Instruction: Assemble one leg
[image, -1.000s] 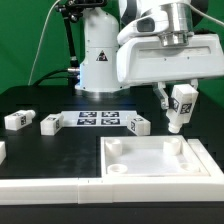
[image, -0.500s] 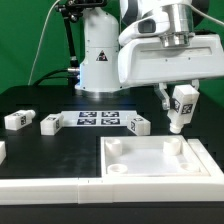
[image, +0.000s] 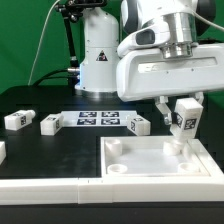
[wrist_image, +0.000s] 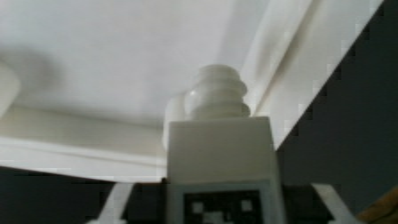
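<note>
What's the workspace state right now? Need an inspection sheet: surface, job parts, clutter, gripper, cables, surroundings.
Surface: black table, with the marker board lying flat on it.
Job's things: leg held above the white panel, over its far corner socket on the exterior view's right, threaded end down. Cannot tell if it touches.
Clutter: three loose legs on the table.
Grippers: gripper shut on the leg.
Cables: white cable and black cable hang beside the arm base.
Surroundings: plain green backdrop, black stand beside the arm base.
</note>
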